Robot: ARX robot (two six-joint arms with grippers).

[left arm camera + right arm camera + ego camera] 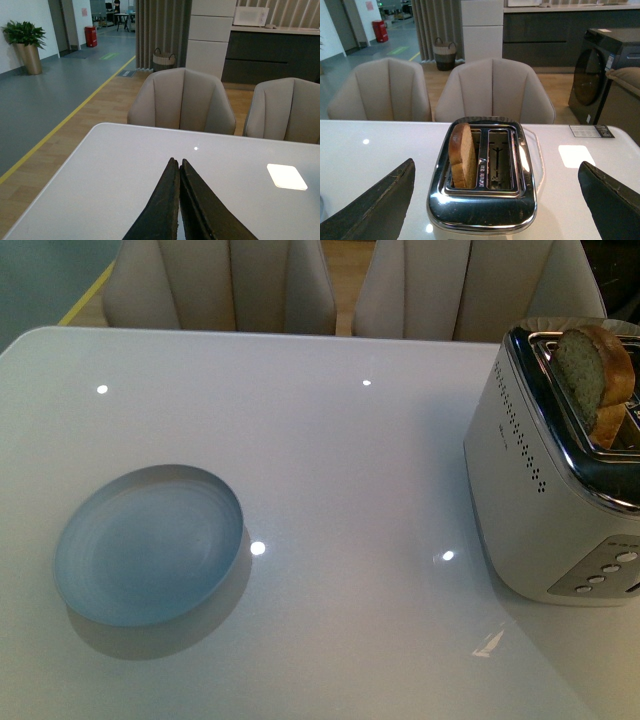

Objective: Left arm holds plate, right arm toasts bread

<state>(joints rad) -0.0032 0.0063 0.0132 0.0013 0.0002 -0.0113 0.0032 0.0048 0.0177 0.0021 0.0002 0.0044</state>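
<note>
**Q:** So what's in front of you, biggest stuff first?

**Me:** The white table (340, 470), glossy, with beige chairs (182, 100) behind it. Straight out past my right gripper (495, 200) sits the chrome toaster (482, 175), centred between my fingers. The plate (150, 545) lies flat well off to that gripper's left, nothing on it, and nothing of mine is touching it.

**Q:** And the bread?

**Me:** The bread (461, 161) stands upright in the toaster's slot on the plate side, top half poking out. The other slot has nothing in it.

**Q:** Grippers?

**Me:** Right one's spread wide, holding nothing. My left gripper (179, 200) has its fingers pressed together, just bare table beyond them.
</note>
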